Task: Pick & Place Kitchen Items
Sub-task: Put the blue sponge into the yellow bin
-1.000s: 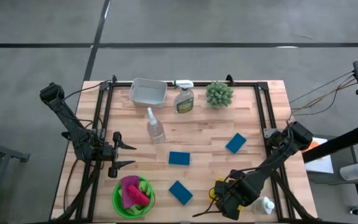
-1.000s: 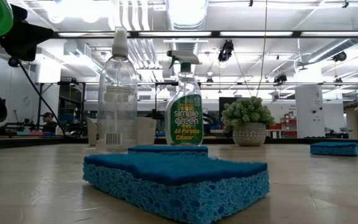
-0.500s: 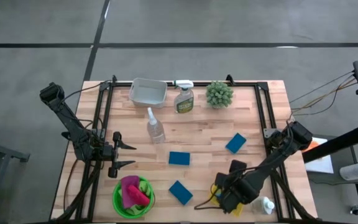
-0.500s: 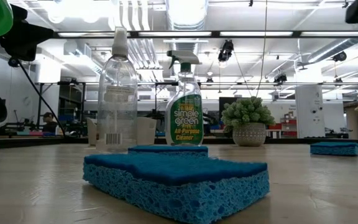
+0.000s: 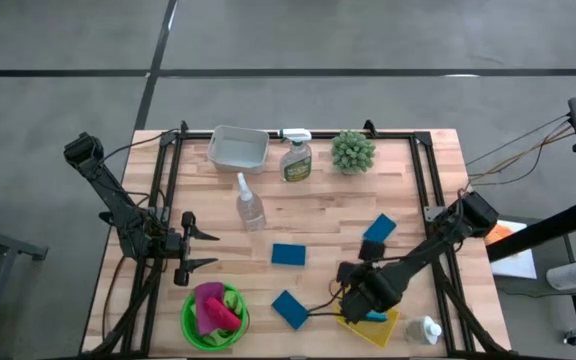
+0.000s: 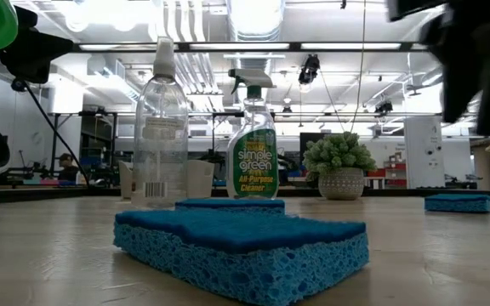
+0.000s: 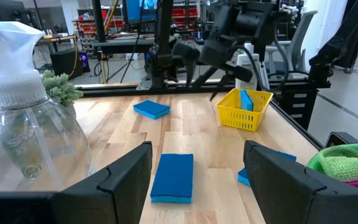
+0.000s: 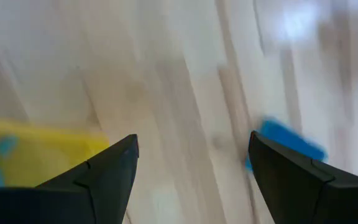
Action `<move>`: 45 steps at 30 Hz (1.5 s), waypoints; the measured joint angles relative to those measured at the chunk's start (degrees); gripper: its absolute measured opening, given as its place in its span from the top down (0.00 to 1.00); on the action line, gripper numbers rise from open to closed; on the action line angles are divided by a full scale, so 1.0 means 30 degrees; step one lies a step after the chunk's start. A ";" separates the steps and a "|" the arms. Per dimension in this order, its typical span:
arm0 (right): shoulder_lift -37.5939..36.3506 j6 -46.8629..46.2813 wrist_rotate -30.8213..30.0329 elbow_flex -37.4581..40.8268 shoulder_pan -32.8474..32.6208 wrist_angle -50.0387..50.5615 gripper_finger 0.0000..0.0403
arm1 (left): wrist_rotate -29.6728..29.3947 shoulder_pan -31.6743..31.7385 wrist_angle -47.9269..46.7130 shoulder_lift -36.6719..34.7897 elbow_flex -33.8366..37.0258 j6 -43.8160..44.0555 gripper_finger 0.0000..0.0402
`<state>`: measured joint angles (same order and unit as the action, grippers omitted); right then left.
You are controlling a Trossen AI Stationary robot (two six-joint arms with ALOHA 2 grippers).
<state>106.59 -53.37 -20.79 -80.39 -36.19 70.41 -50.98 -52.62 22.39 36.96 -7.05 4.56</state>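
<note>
I'm hovering the right gripper (image 5: 320, 310), jaws wide and empty, between the yellow basket (image 5: 380, 325) and the nearest blue sponge (image 5: 290, 309); dropping carelessly risks shoving it off the bench (image 5: 408, 200).

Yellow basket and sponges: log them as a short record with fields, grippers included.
yellow basket: near the table's right front corner, one blue sponge standing inside
loose sponges: three lying flat on the table
right gripper: open, empty, beside the basket
left gripper: open, empty, waiting at the table's left side
</note>
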 joint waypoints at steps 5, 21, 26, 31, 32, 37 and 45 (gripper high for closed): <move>-0.0029 0.4361 -0.0205 0.0236 0.1025 -0.5761 0.26 | 0.0004 0.0000 0.0000 -0.0004 0.0000 -0.0007 0.37; 0.2480 1.2397 0.2522 0.0339 0.6252 -1.2931 0.26 | 0.0007 -0.0001 -0.0001 0.0004 -0.0006 -0.0015 0.37; 0.3605 1.3131 0.3335 0.0207 0.6981 -1.3794 0.26 | 0.0007 -0.0006 -0.0002 0.0004 -0.0006 -0.0066 0.37; 0.4373 1.3199 0.2579 -0.0010 0.6858 -1.3799 0.26 | 0.0002 -0.0007 -0.0003 0.0001 -0.0007 -0.0070 0.37; 0.4474 1.3174 0.2368 -0.0034 0.6784 -1.3814 0.26 | 0.0000 -0.0006 -0.0002 -0.0004 -0.0007 -0.0066 0.37; 0.4765 1.2970 0.1230 -0.0105 0.6364 -1.3841 0.38 | 0.0000 -0.0007 -0.0007 -0.0004 -0.0007 -0.0066 0.37; 0.4714 1.2951 0.0845 -0.0325 0.5748 -1.3679 0.90 | 0.0000 -0.0007 -0.0004 -0.0003 -0.0007 -0.0066 0.37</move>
<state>120.73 -14.51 -18.26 -81.37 -18.94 29.38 -50.98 -52.64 22.38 36.95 -7.07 4.36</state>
